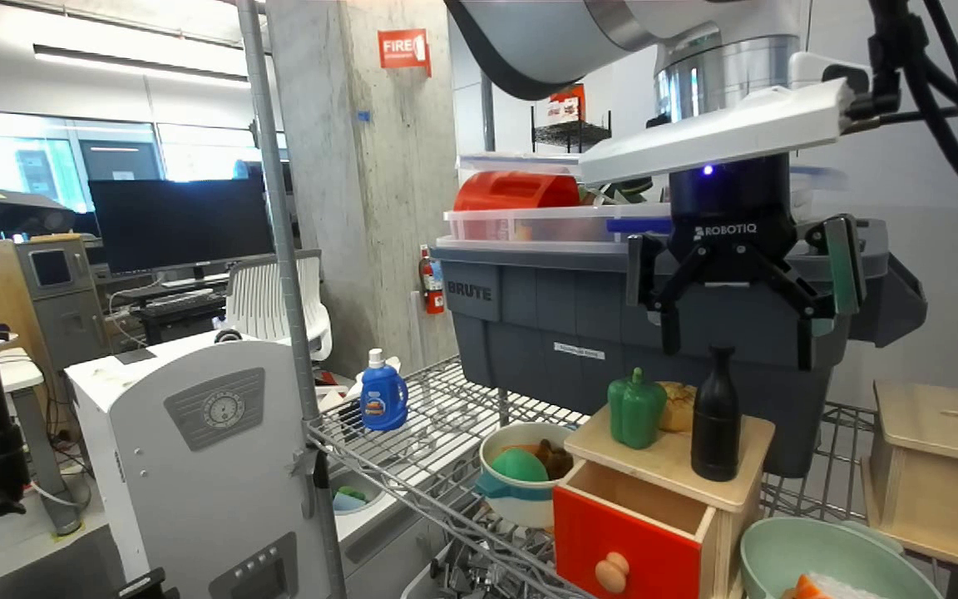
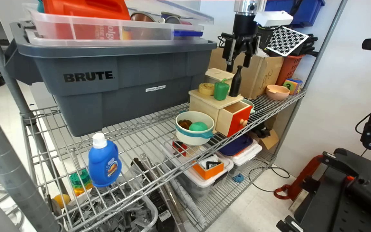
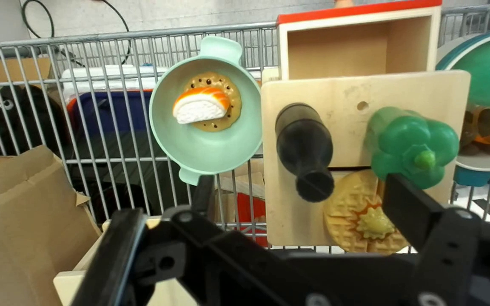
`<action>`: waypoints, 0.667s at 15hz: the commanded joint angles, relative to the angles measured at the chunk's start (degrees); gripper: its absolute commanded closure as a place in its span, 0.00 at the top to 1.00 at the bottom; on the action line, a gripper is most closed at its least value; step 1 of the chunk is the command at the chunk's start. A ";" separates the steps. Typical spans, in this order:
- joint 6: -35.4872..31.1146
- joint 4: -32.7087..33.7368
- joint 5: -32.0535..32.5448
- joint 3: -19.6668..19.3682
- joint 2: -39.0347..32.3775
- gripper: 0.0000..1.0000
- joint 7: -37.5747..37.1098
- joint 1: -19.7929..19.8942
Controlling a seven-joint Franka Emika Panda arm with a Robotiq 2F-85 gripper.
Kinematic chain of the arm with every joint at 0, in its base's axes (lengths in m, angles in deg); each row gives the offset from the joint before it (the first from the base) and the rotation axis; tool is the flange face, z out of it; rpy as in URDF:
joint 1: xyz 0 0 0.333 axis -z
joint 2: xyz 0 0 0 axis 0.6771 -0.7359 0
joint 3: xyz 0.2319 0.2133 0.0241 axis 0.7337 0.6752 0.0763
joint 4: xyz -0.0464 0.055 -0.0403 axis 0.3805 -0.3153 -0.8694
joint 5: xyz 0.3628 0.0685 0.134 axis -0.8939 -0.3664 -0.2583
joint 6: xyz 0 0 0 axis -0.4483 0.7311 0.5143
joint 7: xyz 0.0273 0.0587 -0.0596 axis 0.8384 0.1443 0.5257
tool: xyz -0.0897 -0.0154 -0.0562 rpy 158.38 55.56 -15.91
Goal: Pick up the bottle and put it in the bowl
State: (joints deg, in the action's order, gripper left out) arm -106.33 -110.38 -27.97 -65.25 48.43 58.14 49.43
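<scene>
- Bottle (image 1: 715, 428), slim and black: upright on top of the wooden box (image 3: 285, 225), beside a green pepper (image 3: 415, 144) and a waffle (image 3: 347, 225).
- Pincer (image 1: 738, 337): spread wide, pointing down over the bottle; cannot tell if the bottle's mouth reaches into the gap.
- Mint-green bowl (image 3: 202, 151): on the wire shelf (image 3: 104, 36), just beside the box; in it, an orange-and-white piece (image 3: 202, 108) resting on a speckled tan disc (image 3: 234, 112).
- Red-fronted drawer (image 1: 654, 553) of the box stands open.

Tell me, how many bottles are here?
2: a black bottle on the wooden drawer box, and a blue bottle on the wire shelf. Others may be hidden in the gray bin.
</scene>
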 commanded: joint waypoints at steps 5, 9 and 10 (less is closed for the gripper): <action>0.62 -2.17 0.91 -0.21 1.46 1.00 -0.32 -0.30; 0.76 -2.35 1.06 -0.24 1.63 1.00 -0.45 -0.47; 0.78 -2.35 1.09 -0.23 1.67 0.87 -0.46 -0.52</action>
State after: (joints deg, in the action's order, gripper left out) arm -106.33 -111.51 -27.92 -65.25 48.43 58.14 49.34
